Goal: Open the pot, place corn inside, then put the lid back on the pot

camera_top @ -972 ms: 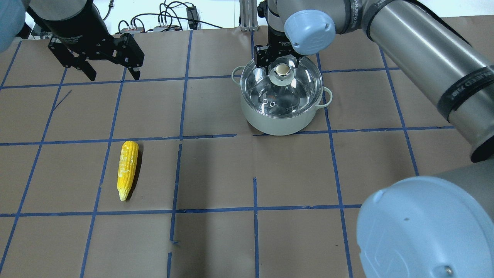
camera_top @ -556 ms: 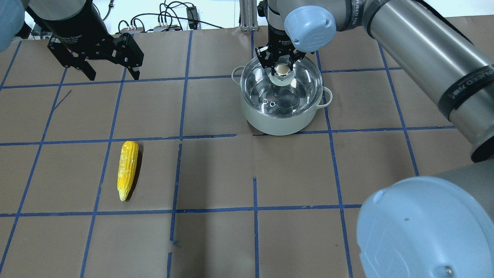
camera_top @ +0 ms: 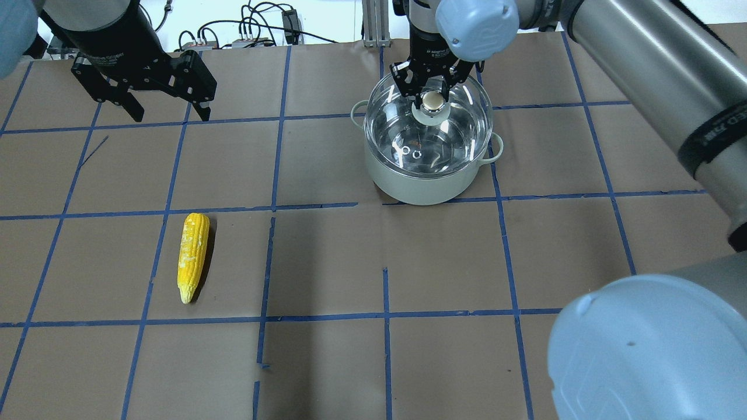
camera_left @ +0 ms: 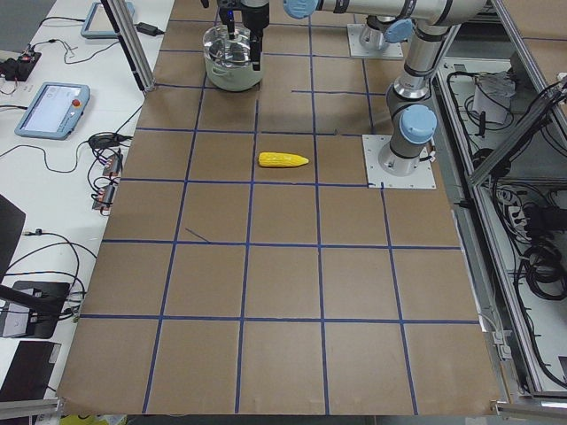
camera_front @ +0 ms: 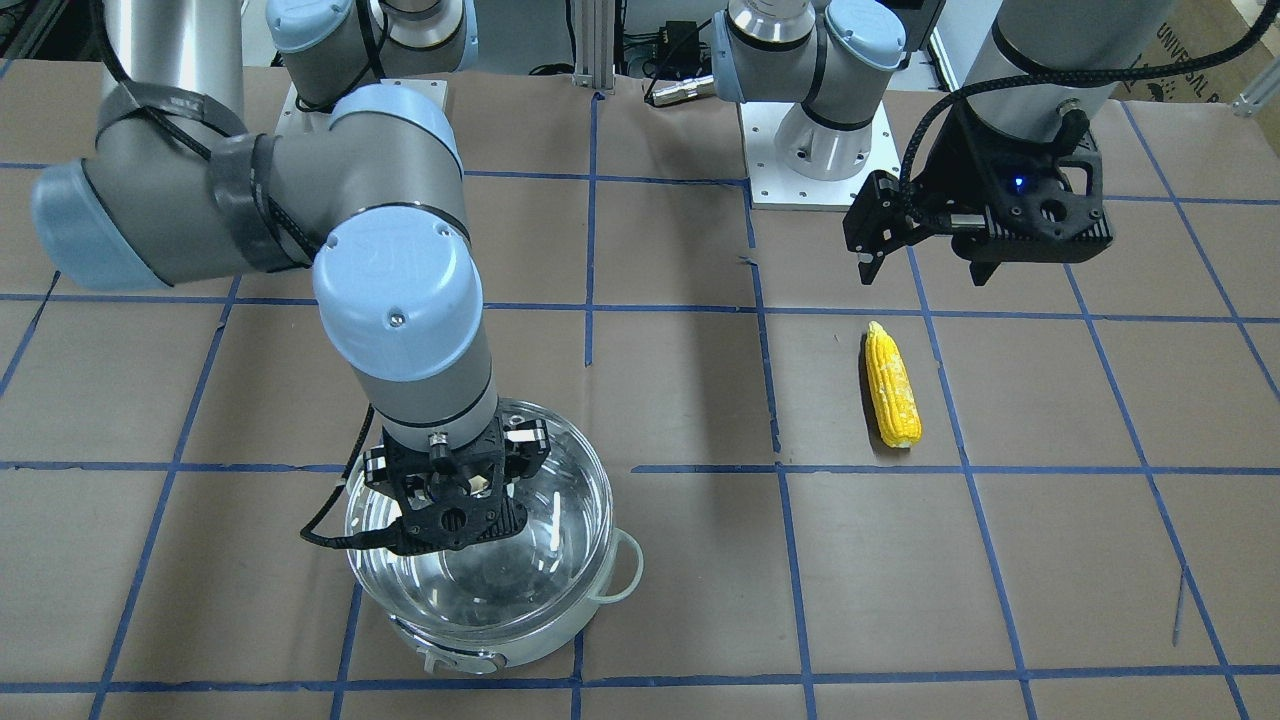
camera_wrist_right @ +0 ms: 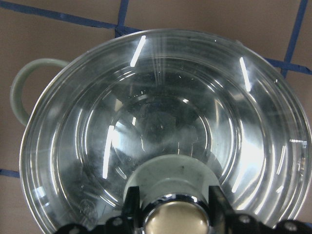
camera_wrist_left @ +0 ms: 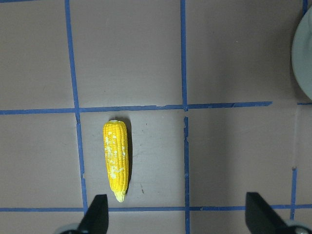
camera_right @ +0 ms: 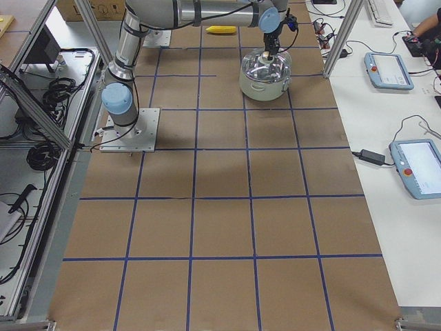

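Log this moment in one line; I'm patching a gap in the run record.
right claw: shut on lid | pot: lid over it | left claw: open, empty | corn: on table

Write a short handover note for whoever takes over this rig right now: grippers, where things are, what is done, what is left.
Right gripper: shut on the knob of the lid. The lid seems lifted just off the pot, over it.
Left gripper: open, empty, hovering above the table near the corn.
Corn: lying on the table, apart from the pot.
Done: lid gripped, lift begun.
Left: set the lid aside, put the corn in the pot, put the lid back on.
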You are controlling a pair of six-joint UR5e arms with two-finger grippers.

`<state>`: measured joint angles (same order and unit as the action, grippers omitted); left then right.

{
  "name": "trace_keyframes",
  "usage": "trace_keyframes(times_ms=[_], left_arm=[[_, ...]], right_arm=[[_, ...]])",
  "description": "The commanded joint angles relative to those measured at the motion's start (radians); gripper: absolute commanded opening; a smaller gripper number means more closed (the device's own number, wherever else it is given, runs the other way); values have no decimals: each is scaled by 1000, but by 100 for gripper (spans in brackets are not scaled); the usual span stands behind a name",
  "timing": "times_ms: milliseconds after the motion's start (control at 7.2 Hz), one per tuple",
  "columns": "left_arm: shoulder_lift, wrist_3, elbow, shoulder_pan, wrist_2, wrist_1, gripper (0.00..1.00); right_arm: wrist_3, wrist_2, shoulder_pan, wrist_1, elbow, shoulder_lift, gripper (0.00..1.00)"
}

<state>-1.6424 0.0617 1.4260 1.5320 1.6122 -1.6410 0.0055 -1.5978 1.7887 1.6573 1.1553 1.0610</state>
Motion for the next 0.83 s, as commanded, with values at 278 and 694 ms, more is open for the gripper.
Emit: trace_keyframes(times_ms=[278,694], left_arm=[[-4,57,5,-32,-5,1,100],[-62,206,237,-168,-9,176,100]], right_arm=[[-111,5,-73,-198,-30,166,32],[-367,15,-289,-283,143,356,32]])
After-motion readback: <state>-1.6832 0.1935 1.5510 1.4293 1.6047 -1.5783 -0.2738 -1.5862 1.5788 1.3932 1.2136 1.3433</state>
